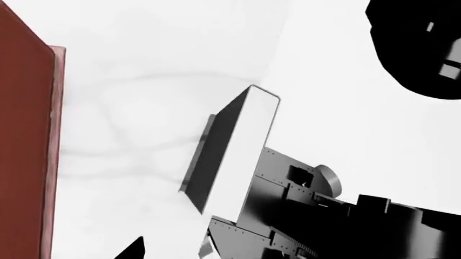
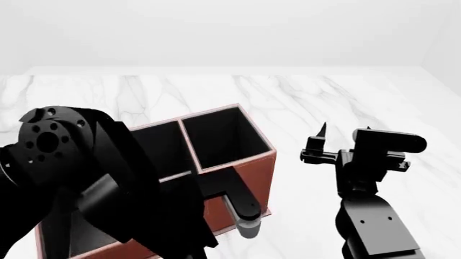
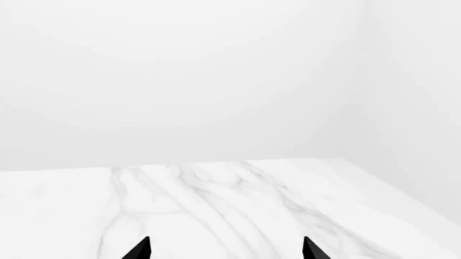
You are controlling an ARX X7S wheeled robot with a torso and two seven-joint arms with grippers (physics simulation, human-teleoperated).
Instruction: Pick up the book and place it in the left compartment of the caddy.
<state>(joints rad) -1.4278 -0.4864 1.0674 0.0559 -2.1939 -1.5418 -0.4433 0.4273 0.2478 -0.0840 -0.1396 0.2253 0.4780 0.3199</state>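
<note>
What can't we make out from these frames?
Left wrist view: thick dark-covered, white-edged book: whether it rests on the marble table unclear.
Left wrist view: left gripper cut by frame edge, one tip showing; open or shut unknown.
Head view: black left arm hides the book and the reddish-brown caddy's long left compartment.

Left arm (image 2: 94, 183) occupies the near left of the head view, bent low, its forearm reaching down and forward; its gripper is hidden there and its state cannot be determined. Right arm (image 2: 371, 216) is raised at the right, wrist level. Right gripper (image 3: 225, 249) shows two pointed fingertips (image 3: 139, 249) set well apart, nothing between them.
</note>
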